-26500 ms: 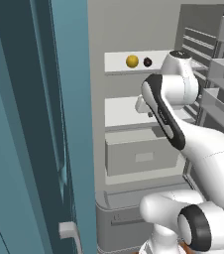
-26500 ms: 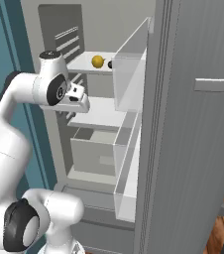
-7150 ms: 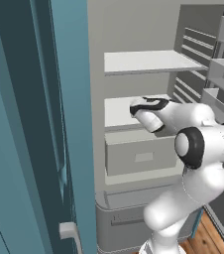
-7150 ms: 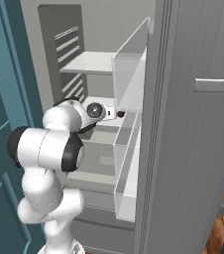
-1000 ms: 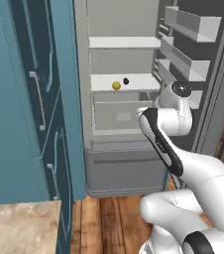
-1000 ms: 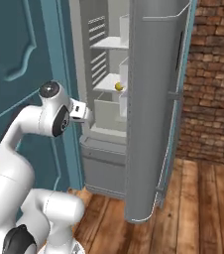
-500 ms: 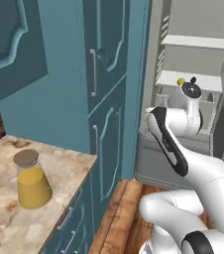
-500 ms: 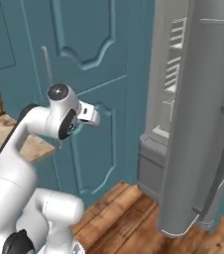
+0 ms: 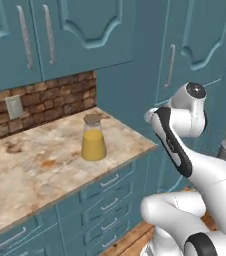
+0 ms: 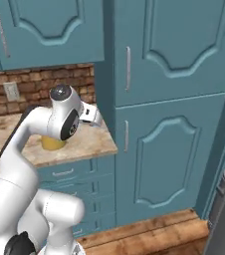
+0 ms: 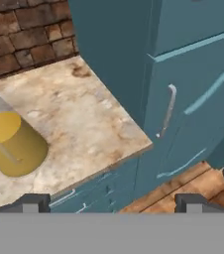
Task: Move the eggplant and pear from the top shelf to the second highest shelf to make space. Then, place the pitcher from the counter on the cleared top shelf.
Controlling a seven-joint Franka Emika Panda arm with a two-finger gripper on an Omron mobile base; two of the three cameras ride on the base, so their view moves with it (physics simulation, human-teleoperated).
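**A:** What's in front of the robot, seen from its left side?

**B:** A beige marbled counter (image 9: 45, 165) runs along a red-brown brick wall (image 9: 50, 100), with teal drawers (image 9: 105, 192) below and teal cupboards (image 9: 60, 30) above. The pitcher (image 9: 93, 138) stands upright on the counter near its right end, yellow-orange liquid in the lower half and a greyish lid on top. A pale wall socket (image 9: 14, 106) sits on the brick to its left. The white arm (image 9: 185, 130) rises at the right, bent at the elbow, well apart from the pitcher.

**A:** And from the right side?

**B:** The arm (image 10: 40, 129) stands in front of the counter (image 10: 84, 142), and the pitcher (image 10: 52, 143) is mostly hidden behind it; only a yellow sliver shows below the elbow. The gripper (image 10: 95, 117) pokes out to the right of the arm, above the counter's end, beside a tall teal cabinet (image 10: 164, 124). It is small here, so I can't quite make out its fingers in this view.

**A:** What does the camera on the hand see?

**B:** It looks down on the counter's corner (image 11: 84, 129). The pitcher (image 11: 10, 141) sits at the left edge, partly cut off. Brick (image 11: 25, 34) fills the top left corner, and a cabinet door with a pale handle (image 11: 167, 111) is to the right, wooden floor (image 11: 193, 181) below.

**A:** Is the claw holding anything?

**B:** No. Its two dark fingertips (image 11: 30, 202) stand far apart at the bottom, wide open with nothing between them, and clear of the pitcher.
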